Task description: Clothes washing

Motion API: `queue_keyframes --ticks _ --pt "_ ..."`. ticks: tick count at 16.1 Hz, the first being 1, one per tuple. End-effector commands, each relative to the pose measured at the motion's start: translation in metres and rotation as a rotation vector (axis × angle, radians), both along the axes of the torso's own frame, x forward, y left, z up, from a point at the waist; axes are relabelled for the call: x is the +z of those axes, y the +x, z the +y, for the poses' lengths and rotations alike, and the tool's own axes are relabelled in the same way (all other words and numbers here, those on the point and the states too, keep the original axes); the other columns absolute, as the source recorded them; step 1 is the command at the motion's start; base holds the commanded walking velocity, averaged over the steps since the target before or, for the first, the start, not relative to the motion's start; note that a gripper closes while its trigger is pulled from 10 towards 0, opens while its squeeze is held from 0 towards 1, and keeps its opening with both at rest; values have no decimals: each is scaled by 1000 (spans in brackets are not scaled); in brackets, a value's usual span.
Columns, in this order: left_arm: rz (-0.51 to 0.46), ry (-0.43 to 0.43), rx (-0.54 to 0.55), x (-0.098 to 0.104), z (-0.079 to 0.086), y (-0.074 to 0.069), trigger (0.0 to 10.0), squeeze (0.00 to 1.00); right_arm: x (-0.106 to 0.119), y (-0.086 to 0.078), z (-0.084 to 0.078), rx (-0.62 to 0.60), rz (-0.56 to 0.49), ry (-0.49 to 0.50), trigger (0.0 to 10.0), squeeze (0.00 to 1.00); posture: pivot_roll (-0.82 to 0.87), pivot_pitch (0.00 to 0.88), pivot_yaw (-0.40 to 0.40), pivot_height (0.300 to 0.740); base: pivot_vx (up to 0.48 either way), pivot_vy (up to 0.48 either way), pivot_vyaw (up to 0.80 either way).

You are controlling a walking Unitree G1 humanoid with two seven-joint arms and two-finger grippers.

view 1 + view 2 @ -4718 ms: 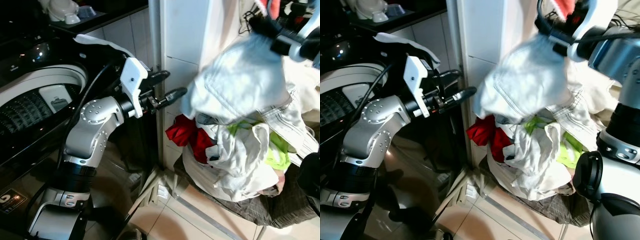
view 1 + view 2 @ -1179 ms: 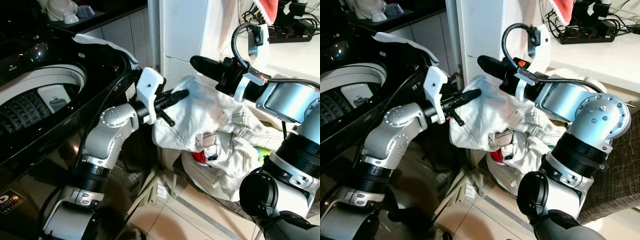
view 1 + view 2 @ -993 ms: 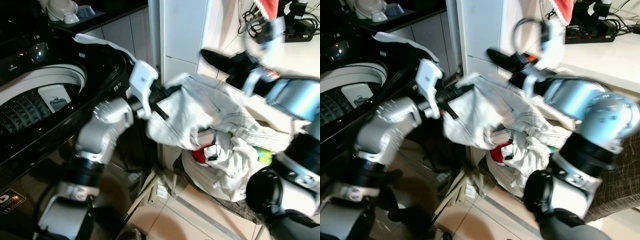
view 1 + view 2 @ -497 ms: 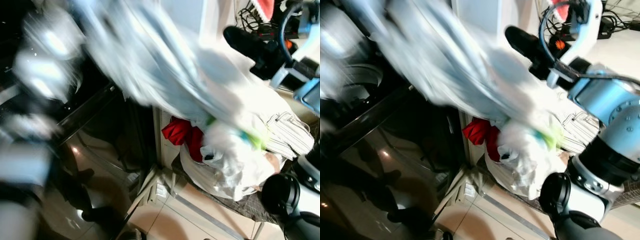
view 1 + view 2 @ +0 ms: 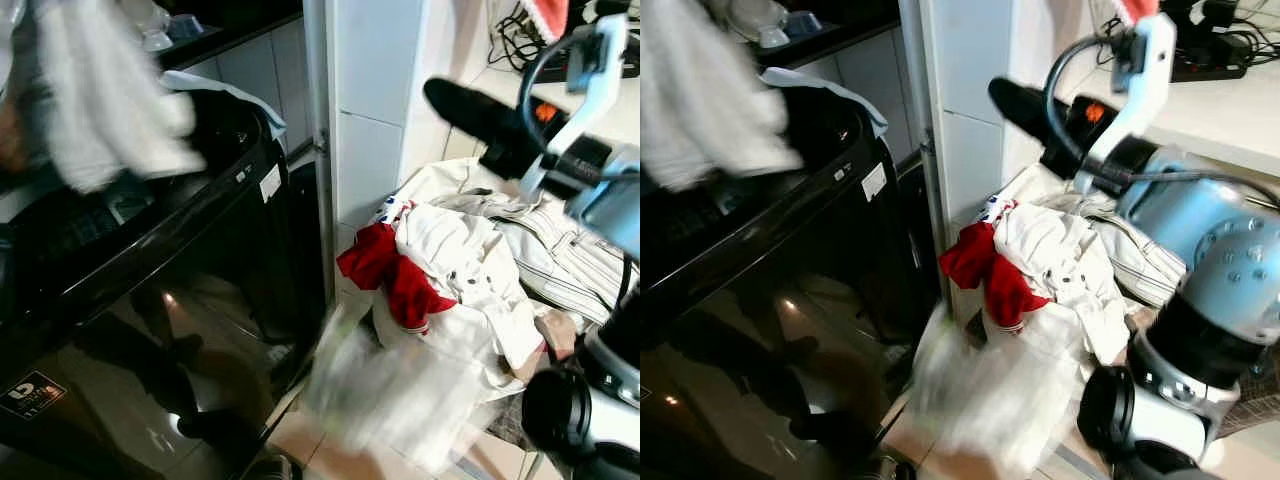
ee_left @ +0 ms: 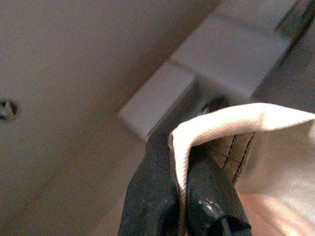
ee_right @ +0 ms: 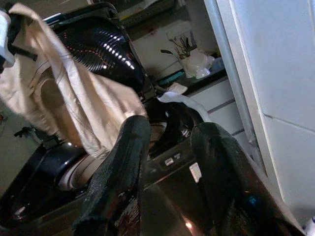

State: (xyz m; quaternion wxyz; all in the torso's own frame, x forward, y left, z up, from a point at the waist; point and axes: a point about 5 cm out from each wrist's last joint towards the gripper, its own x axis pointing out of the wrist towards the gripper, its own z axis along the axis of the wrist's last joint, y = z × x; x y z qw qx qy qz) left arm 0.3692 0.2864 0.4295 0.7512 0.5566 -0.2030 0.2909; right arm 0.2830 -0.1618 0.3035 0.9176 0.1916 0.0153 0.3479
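Note:
A white garment (image 5: 100, 100), blurred, hangs at the upper left above the black top-loading washing machine (image 5: 150, 230). In the left wrist view my left gripper (image 6: 179, 164) is shut on a folded edge of this white garment (image 6: 236, 123). My right gripper (image 5: 465, 100) is held out above the clothes pile, open, with nothing between its fingers (image 7: 128, 162). The right wrist view looks across at the cream-white garment (image 7: 64, 98) dangling over the washer. The pile holds a red garment (image 5: 390, 275) and white clothes (image 5: 460, 260).
A blurred pale cloth (image 5: 400, 390) is low by the floor in front of the pile. A white tiled pillar (image 5: 370, 120) stands between washer and pile. A light cloth (image 5: 220, 90) lies on the washer's back rim. A counter with a power strip (image 5: 1200, 65) is at the right.
My left arm has swung the white garment up and leftward from the pile to above the washer. The right gripper stays open over the pile. A pale cloth now blurs near the floor.

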Motion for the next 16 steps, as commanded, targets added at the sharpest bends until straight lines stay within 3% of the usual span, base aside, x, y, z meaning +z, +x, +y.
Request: queue_keyframes --ticks 1,2,3,4,6,7,8,12,16 --pt "-55 39 8 11 -1 -5 0 0 3 -3 5 32 -24 -11 10000 0 -34 0 116 740 0 0 0" --pt "121 38 -5 -22 -6 13 2902 0 -1 -3 9 48 -18 -27 10000 0 -25 0 107 740 0 0 0" --pt "221 -14 -29 -45 -8 22 4392 0 -3 -3 12 56 -14 -38 10000 0 -17 0 98 740 0 0 0" --pt "439 -211 -50 -106 -7 34 10000 0 -8 -3 20 81 -4 -66 10000 0 -13 0 94 740 0 0 0" --pt "583 -412 -60 -149 -5 36 10000 0 -11 -5 25 106 1 -86 10000 0 -18 0 96 740 0 0 0" --pt "611 -486 -79 -158 -5 36 10000 0 -12 -6 26 112 3 -90 10000 0 -18 0 96 740 0 0 0" --pt "627 -584 -97 -166 -4 35 10000 1000 -14 -8 28 120 7 -102 10000 0 -25 0 103 740 0 0 0" --pt "599 -669 -110 -150 4 33 10000 1000 -18 -10 26 113 9 -117 10000 0 -25 0 102 740 0 0 0" --pt "588 -652 -113 -140 5 33 10000 1000 -18 -7 26 107 16 -121 10000 0 -22 0 99 740 0 0 0"
